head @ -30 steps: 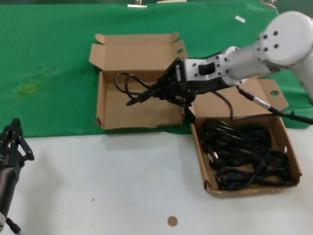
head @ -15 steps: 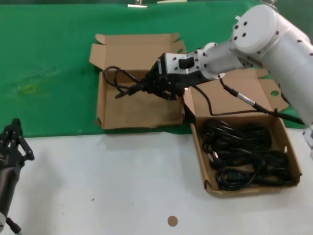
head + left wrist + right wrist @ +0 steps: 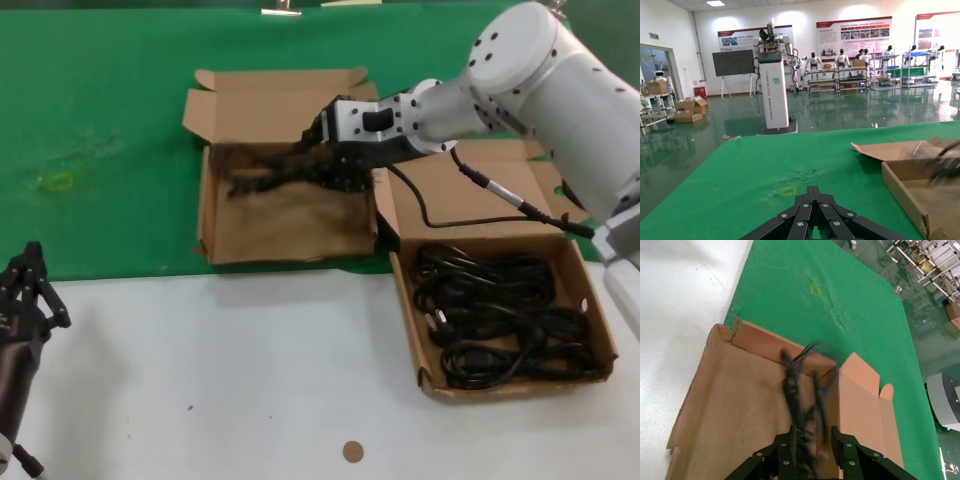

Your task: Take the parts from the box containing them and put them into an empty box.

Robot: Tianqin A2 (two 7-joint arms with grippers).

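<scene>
My right gripper (image 3: 300, 166) reaches over the left cardboard box (image 3: 207, 205), which stands on the green cloth. A bundle of black cable (image 3: 255, 178) shows blurred just beyond its fingertips, low over the box floor. In the right wrist view the jaws (image 3: 815, 432) stand apart, with the blurred bundle (image 3: 800, 385) between them, close to one finger, and bare cardboard (image 3: 730, 405) below. The right box (image 3: 600, 315) holds several black cable bundles (image 3: 500, 315). My left gripper (image 3: 25, 272) is shut and parked at the near left; it also shows in the left wrist view (image 3: 813, 189).
Both boxes have lids folded back. The left box's wall (image 3: 905, 185) shows in the left wrist view. The right arm's own cable (image 3: 480, 195) hangs over the right box's lid. A small brown disc (image 3: 352, 451) lies on the white table.
My right gripper has carried the bundle further left and lower over the left box. The jaws now stand apart and the bundle is blurred with motion. The left arm has not moved.
</scene>
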